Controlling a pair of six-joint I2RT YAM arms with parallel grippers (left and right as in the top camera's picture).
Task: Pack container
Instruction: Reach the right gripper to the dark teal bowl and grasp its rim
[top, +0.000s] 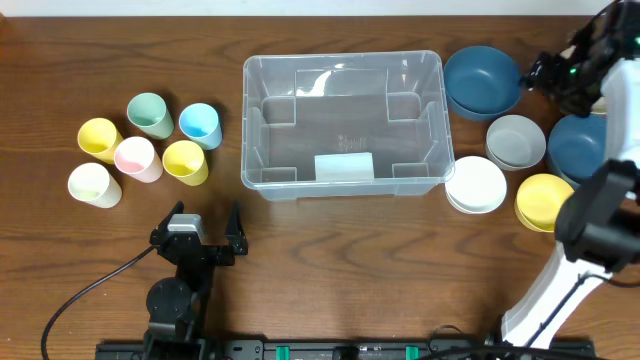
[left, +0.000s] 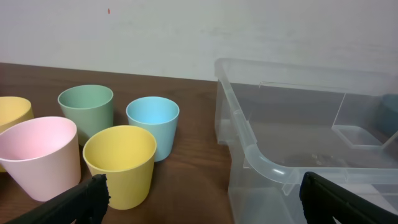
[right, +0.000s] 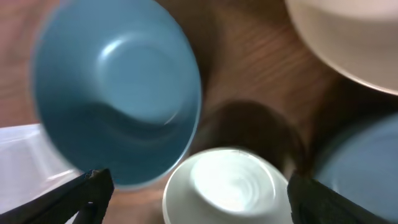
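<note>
The container (top: 343, 125), a large clear plastic bin with a pale label, stands empty mid-table. It also shows at the right of the left wrist view (left: 298, 143). My left gripper (top: 198, 228) is open and empty in front of the container's left corner, its fingers (left: 199, 199) spread wide. My right gripper (top: 540, 75) is open and empty, hovering by a blue bowl (top: 482, 80) right of the container. In the blurred right wrist view its fingers (right: 196, 199) sit over a pale grey bowl (right: 227, 186), with the blue bowl (right: 118, 93) to the left.
Several cups stand left of the container: yellow (top: 185, 161), blue (top: 199, 124), green (top: 150, 114), pink (top: 137, 158). On the right are a grey bowl (top: 516, 140), white bowls (top: 476, 184), a yellow bowl (top: 543, 200) and a second blue bowl (top: 578, 145).
</note>
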